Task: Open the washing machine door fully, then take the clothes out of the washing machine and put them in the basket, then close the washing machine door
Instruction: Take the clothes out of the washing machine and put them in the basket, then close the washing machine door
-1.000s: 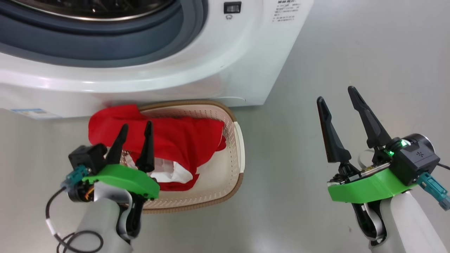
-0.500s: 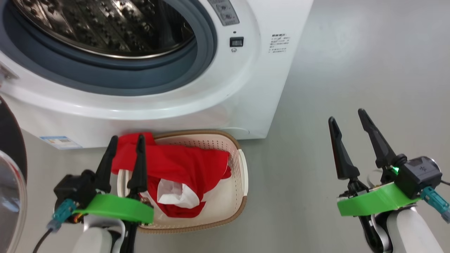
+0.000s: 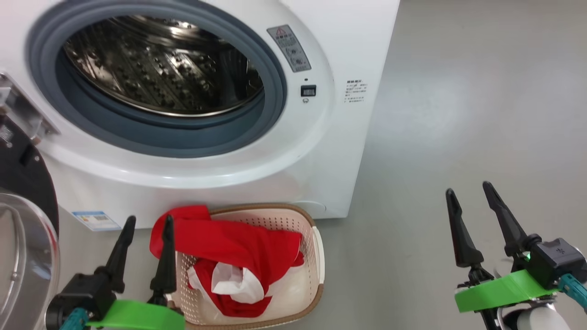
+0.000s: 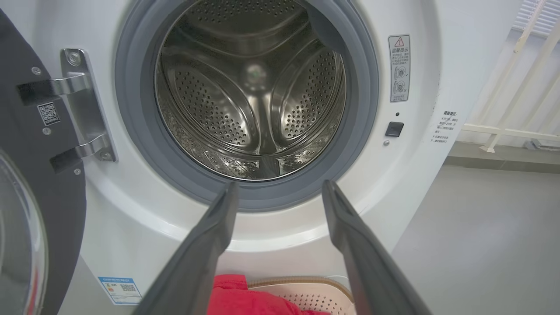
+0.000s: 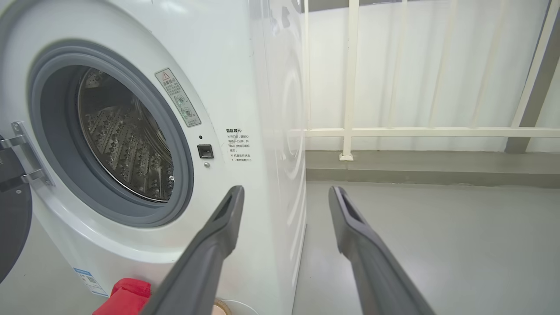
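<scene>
While both arms sit low before the washer [image 3: 339, 151], each gripper is spread wide with nothing between its fingers. The left gripper [image 3: 149, 221] is at the lower left of the head view, fingers pointing up toward the machine, beside the basket's [image 3: 317, 256] left end. One finger crosses the red edge of the clothes [image 3: 238, 247] in that view, and whether it brushes the fabric cannot be told there. In the left wrist view its tips are clear of everything, standing apart in front of the lower gasket [image 4: 135, 144], with red fabric and the basket rim low between the fingers. The right gripper [image 3: 468, 188] is at the lower right, well apart from the basket and the washer, over bare grey floor [image 3: 458, 114]. In the right wrist view its two fingers are just as wide and hold nothing, one before the washer's front corner and the other before the floor.

The door [image 3: 23, 183] hangs swung out at the left on its metal hinge [image 4: 83, 105], black rim and glass bowl turned away from the opening. The steel drum [image 3: 160, 78] lies in plain view inside the gasket. The basket sits on the floor just under the opening, close against the washer's base. The clothes lie inside it, red with a white part at the middle, one red fold draped over the rear left rim.
</scene>
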You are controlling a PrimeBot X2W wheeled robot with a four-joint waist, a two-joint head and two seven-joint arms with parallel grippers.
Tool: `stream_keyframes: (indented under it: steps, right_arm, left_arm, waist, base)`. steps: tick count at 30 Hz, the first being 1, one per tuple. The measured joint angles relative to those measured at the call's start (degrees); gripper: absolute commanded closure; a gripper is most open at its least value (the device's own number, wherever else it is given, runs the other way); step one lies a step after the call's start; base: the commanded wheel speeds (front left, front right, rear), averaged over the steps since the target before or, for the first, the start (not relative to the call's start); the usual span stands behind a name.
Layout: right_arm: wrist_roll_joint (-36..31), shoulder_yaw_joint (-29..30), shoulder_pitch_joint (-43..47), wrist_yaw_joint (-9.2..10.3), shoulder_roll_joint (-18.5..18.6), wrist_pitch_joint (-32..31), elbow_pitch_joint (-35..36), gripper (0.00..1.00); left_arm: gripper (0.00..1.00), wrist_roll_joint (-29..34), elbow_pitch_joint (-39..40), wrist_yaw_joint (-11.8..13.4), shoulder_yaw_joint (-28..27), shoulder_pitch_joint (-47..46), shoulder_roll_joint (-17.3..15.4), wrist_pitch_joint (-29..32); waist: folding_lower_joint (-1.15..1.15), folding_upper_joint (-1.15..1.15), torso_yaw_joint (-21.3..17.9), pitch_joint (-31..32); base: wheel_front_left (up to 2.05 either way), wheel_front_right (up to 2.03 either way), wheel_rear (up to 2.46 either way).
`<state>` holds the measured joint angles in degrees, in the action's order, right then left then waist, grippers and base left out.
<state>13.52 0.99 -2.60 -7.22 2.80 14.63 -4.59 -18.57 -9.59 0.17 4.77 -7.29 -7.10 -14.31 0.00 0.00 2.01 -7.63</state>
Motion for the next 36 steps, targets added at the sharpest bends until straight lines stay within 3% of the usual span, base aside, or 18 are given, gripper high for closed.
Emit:
stream_keyframes:
  steps: [16, 36]
  right_arm:
    - [0.0, 1.4, 6.2, 0.00, -0.4, 0.0, 0.0, 0.00]
    - [0.0, 1.8, 7.4, 0.00, -0.6, 0.0, 0.9, 0.00]
  left_arm:
    - [0.00, -0.2, -0.4, 0.6, -0.3, 7.9, -1.2, 0.2]
    - [0.00, -0.5, 0.6, 2.2, 0.2, 8.9, -1.5, 0.6]
  waist:
    - [0.00, 0.00, 0.1, 8.2]
    - [0.00, 0.00, -0.3, 8.2]
  base:
    - [0.00, 0.00, 0.00]
    - [0.00, 0.00, 0.00]
